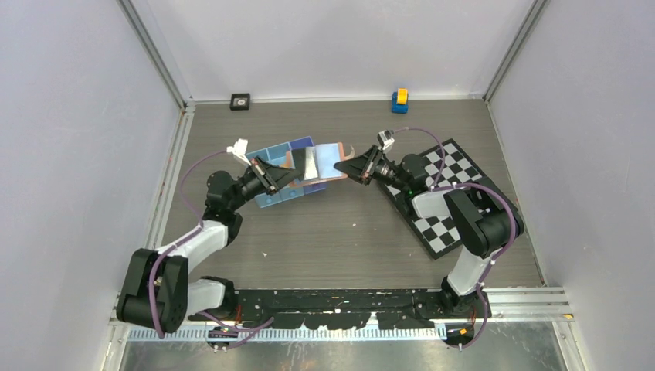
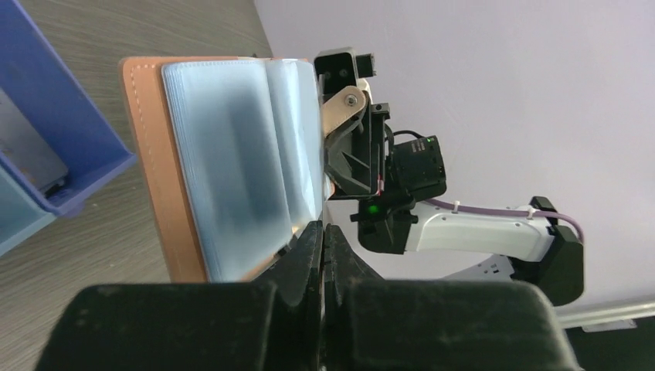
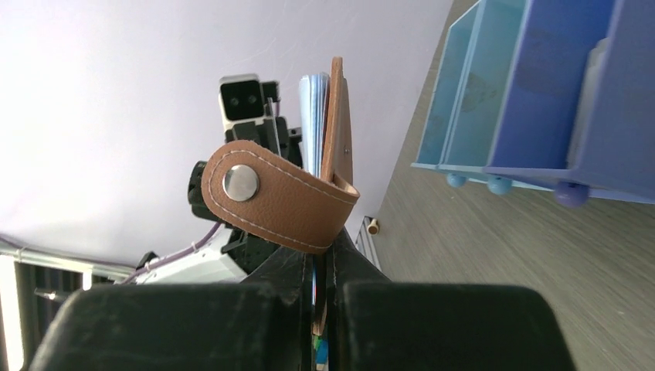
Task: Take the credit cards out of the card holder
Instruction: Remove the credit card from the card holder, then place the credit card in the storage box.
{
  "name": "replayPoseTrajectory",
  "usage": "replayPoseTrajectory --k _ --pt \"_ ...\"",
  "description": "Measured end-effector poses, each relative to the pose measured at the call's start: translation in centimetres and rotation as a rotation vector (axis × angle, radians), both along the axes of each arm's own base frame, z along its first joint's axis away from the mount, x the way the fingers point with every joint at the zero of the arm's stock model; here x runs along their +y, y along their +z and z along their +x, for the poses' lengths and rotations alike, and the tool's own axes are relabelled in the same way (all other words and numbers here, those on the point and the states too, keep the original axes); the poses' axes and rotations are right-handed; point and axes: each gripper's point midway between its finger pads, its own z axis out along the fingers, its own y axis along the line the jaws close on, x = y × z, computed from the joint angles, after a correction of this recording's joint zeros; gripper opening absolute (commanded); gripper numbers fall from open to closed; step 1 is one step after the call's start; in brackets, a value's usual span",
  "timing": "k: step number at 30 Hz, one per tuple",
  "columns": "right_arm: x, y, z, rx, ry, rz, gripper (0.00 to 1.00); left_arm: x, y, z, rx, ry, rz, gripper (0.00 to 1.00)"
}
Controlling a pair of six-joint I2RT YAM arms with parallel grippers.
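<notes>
Left tool (image 2: pixel 324 246) and right tool (image 3: pixel 327 263) both grip the open card holder (image 2: pixel 232 162); cards left inside, I cannot tell.

The left tool (image 2: pixel 324 232) and right tool (image 1: pixel 345 171) have matte black fingers (image 2: pixel 305 251). Behind each tool, black joint housings (image 1: pixel 170 282) alternate with white link shells (image 2: pixel 471 232), with a purple cable (image 2: pixel 479 207) alongside. Just behind the right tool sit a pale metal bracket (image 2: pixel 340 116) with one screw (image 2: pixel 352 99) and a green light (image 2: pixel 374 208).
</notes>
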Motion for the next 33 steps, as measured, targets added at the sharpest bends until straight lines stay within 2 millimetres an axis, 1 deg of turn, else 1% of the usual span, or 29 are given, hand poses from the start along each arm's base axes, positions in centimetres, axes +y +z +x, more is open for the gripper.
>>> replayPoseTrajectory --k 4,6,10,12,13,16,22,25,27,29,33 --pt "-1.2 -0.9 1.2 0.017 -0.054 -0.022 0.01 1.1 -0.2 0.0 -0.011 0.063 0.067 0.0" --pt "-1.9 -1.3 1.8 0.019 -0.082 -0.044 0.01 1.9 -0.7 0.1 -0.013 0.119 0.131 0.0" --pt "-2.8 -2.0 2.6 0.018 -0.129 -0.094 0.01 4.7 -1.0 0.5 -0.024 0.288 0.27 0.0" --pt "-3.3 -2.1 2.7 0.013 -0.151 -0.115 0.01 6.1 -1.5 0.7 -0.013 0.368 0.328 0.0" --pt "-3.6 -2.1 2.7 0.01 -0.164 -0.128 0.01 6.9 -2.0 0.9 -0.001 0.405 0.36 0.0" --pt "-4.7 -1.4 2.4 -0.01 -0.201 -0.152 0.0 8.7 -4.3 1.4 0.07 0.481 0.461 0.0" --pt "-6.6 0.7 1.8 -0.083 -0.283 -0.208 0.0 11.3 -8.4 2.6 0.206 0.543 0.596 0.0" --pt "-7.2 2.1 1.3 -0.131 -0.314 -0.224 0.01 12.3 -9.9 2.8 0.253 0.555 0.633 0.0" --pt "-7.4 2.5 1.2 -0.151 -0.325 -0.23 0.01 12.7 -10.3 3.0 0.268 0.56 0.647 0.0" --pt "-7.5 2.4 1.3 -0.154 -0.328 -0.238 0.01 12.9 -10.4 3.4 0.269 0.559 0.66 0.0" --pt "-7.5 1.6 1.4 -0.131 -0.323 -0.252 0.01 12.9 -10.5 3.9 0.275 0.553 0.666 0.0"
